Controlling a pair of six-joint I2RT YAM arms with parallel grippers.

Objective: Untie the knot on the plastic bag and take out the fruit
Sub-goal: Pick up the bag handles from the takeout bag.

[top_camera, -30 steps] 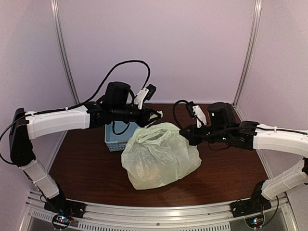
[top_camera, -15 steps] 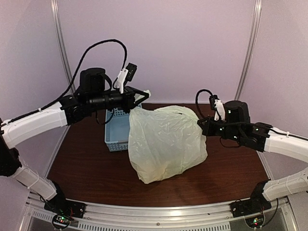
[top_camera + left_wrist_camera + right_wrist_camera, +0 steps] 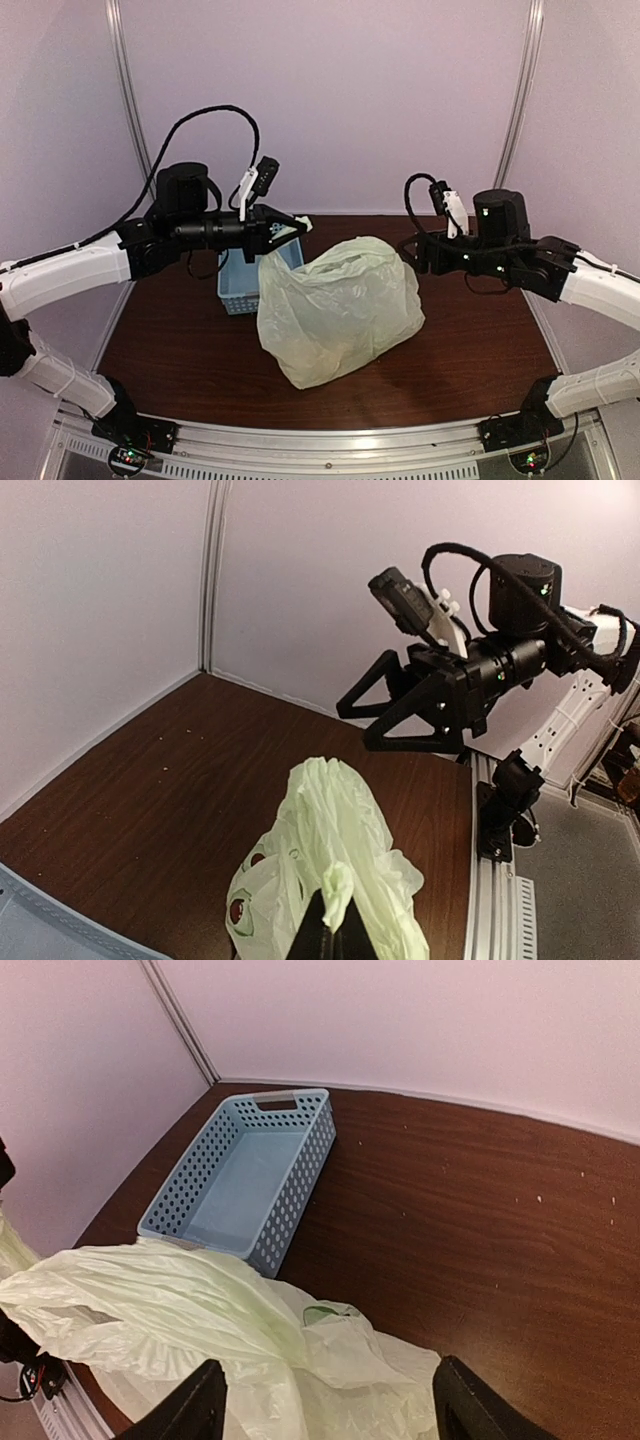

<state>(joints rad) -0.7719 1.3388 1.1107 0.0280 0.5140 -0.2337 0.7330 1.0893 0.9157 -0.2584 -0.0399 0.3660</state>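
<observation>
Left gripper [image 3: 333, 935] clamped the plastic bag [image 3: 340, 310] at its eleven o'clock; right gripper [image 3: 354, 728], at two o'clock, gaped empty.

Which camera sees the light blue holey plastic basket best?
Right wrist: the light blue perforated basket shows almost whole, inside too. The top view has it half hidden behind the pale green plastic bag; the left wrist barely shows it.

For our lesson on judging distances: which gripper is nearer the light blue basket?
Left. The left gripper, pinching the plastic bag, hangs right by the light blue basket; the right gripper sits open beyond the bag.
</observation>
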